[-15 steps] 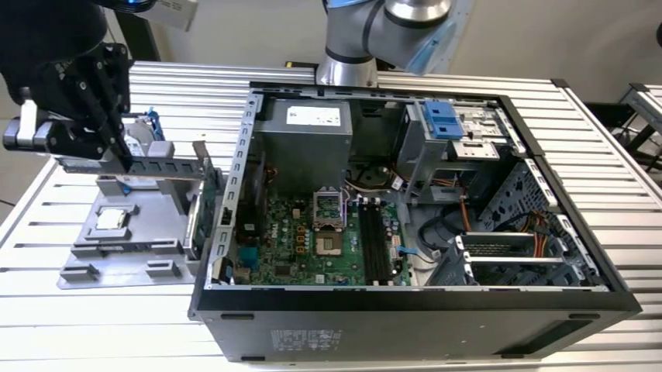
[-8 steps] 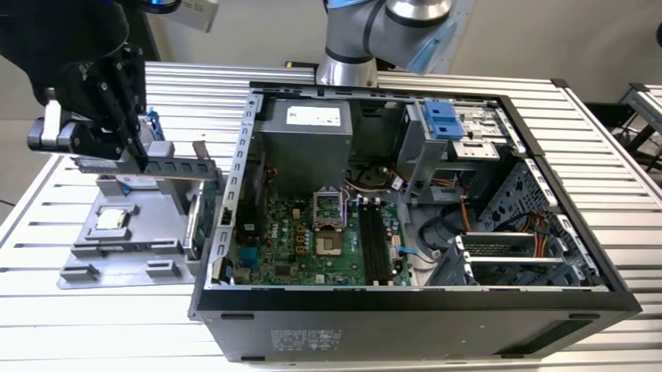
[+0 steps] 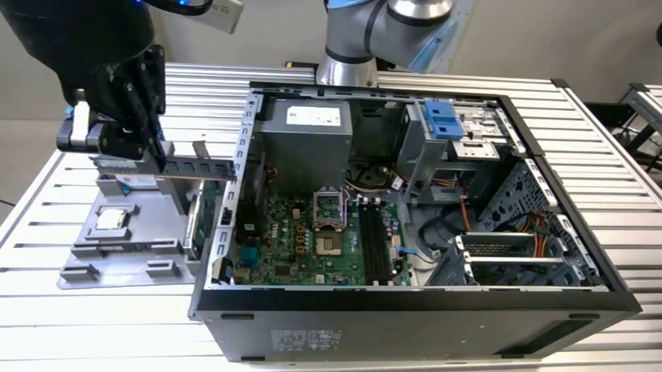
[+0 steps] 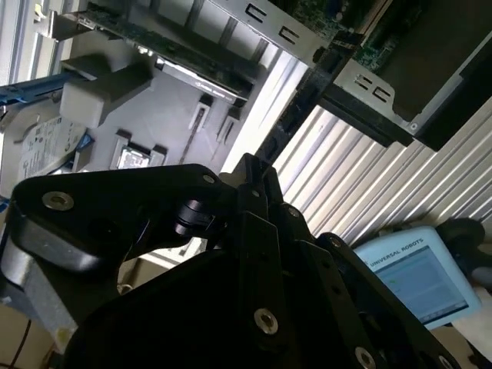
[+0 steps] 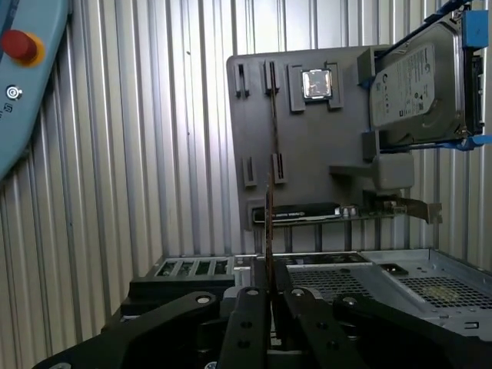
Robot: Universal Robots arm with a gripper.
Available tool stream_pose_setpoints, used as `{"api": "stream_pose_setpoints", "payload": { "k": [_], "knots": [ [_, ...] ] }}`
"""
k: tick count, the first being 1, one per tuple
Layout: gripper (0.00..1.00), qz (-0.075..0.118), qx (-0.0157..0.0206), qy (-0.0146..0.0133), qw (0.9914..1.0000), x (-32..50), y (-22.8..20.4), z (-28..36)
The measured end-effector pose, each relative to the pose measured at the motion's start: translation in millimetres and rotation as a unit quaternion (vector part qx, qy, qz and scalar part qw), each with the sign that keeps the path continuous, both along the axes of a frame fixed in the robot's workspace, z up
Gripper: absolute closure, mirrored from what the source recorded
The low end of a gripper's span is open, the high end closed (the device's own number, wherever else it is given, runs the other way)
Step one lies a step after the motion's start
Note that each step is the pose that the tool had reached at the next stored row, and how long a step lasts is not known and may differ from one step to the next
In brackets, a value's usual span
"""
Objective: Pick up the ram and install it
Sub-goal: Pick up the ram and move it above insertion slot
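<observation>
Now, my gripper (image 5: pixel 269 298): pinching the ram between its fingers.
Ram (image 5: pixel 268 231): edge-on, sticking out from my fingertips, over the gray tray (image 5: pixel 307 154).
Gray tray: just beside the open computer case (image 3: pixel 414 310).

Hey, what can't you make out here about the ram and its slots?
- Ram, held in the gripper: edge-on in the first wrist view, so its faces are hidden.
- Black slots: in the exterior view, latch positions are too small.

Thin dark ram (image 5: pixel 268 231) edge-on in claw (image 5: pixel 270 290)
</observation>
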State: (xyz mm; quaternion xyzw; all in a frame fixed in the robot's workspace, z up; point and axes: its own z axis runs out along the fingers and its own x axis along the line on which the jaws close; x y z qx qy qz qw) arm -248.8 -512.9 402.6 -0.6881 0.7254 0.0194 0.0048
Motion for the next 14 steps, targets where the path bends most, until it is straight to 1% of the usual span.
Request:
{"api": "stream_pose_setpoints", "payload": {
  "k": [14],
  "knots": [
    [1.00,0.000,0.0000,0.0015,1.00000,29.7,0.0,0.0]
  ]
}}
